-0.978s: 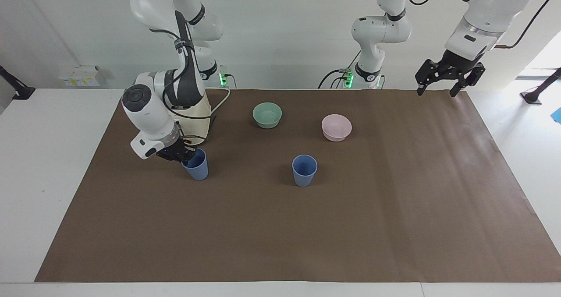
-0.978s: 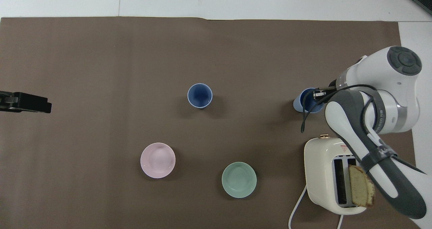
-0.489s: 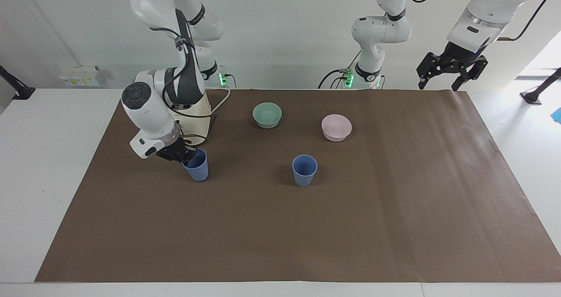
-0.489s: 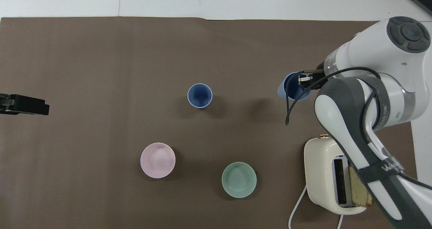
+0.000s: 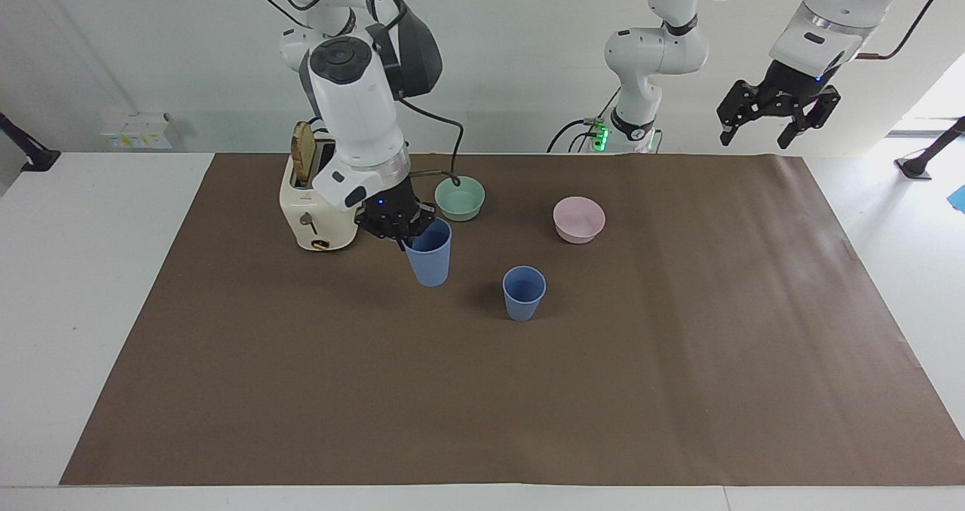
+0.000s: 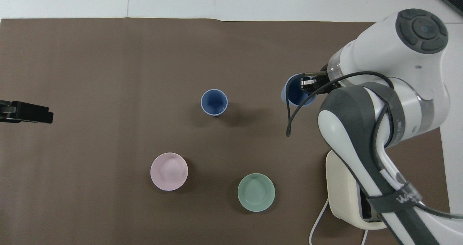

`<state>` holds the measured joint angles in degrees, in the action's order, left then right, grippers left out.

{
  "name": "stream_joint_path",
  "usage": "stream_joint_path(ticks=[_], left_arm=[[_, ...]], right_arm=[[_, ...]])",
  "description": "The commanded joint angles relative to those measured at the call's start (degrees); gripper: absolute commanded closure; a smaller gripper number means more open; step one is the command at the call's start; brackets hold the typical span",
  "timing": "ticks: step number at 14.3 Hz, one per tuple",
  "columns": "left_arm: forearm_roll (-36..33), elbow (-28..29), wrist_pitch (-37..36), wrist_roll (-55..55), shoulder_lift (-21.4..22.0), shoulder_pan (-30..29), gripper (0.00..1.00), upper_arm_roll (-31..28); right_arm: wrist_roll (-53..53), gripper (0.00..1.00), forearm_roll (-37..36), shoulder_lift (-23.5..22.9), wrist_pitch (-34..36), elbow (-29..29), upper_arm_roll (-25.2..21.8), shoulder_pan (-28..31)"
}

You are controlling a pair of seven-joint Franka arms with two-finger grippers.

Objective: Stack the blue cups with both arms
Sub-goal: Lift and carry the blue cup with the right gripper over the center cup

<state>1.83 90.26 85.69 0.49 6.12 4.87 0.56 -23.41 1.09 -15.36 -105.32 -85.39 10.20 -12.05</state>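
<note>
Held cup (image 5: 430, 258) is off the bench, upright, pinched at its rim by the right tool (image 5: 407, 234): one finger inside the mouth, one outside, clenched on the wall. It hangs over the brown mat (image 5: 678, 360), toward the right arm's end from the standing cup. A shadow on the mat under it shows it is lifted clear.

Standing cup (image 5: 523, 292) sits upright on the mat, mouth up, nothing touching it. The two cups are near each other but apart.

Relative to the standing cup:
- green bowl (image 5: 459, 197): nearer the robots, toward the right arm's end, partly hidden by the right wrist in the facing view
- pink bowl (image 5: 578, 218): nearer the robots, toward the left arm's end
- toaster (image 5: 313, 208) with a bread slice (image 5: 304, 152) in a slot: nearer the robots, well toward the right arm's end, cable trailing off it

Left tool (image 5: 776, 115) is released, fingers spread, holding nothing, raised over the mat's edge at the left arm's end, well apart from the standing cup. The left arm waits.
</note>
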Motion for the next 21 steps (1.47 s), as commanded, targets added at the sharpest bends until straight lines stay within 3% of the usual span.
stream_joint_path(ticks=[1, 9, 17, 21], left_arm=[[-0.4, -0.4, -1.0, 0.5, 0.2, -0.5, 0.0, 0.3], [-0.4, -0.4, -1.1, 0.5, 0.2, -0.6, 0.0, 0.3], [-0.4, -0.4, -1.0, 0.5, 0.2, -0.6, 0.0, 0.3], [-0.4, -0.4, -1.0, 0.5, 0.2, -0.6, 0.0, 0.3]], right_arm=[[-4.9, 1.0, 0.6, -3.6, 0.3, 6.5, 0.2, -2.7], [-12.6, 1.0, 0.7, -9.3, -1.2, 12.1, 0.2, -9.2], [-13.4, 1.0, 0.2, -13.9, -4.3, 11.8, 0.1, -11.2], [-13.6, 1.0, 0.2, -14.1, -4.0, 11.8, 0.2, -11.4]])
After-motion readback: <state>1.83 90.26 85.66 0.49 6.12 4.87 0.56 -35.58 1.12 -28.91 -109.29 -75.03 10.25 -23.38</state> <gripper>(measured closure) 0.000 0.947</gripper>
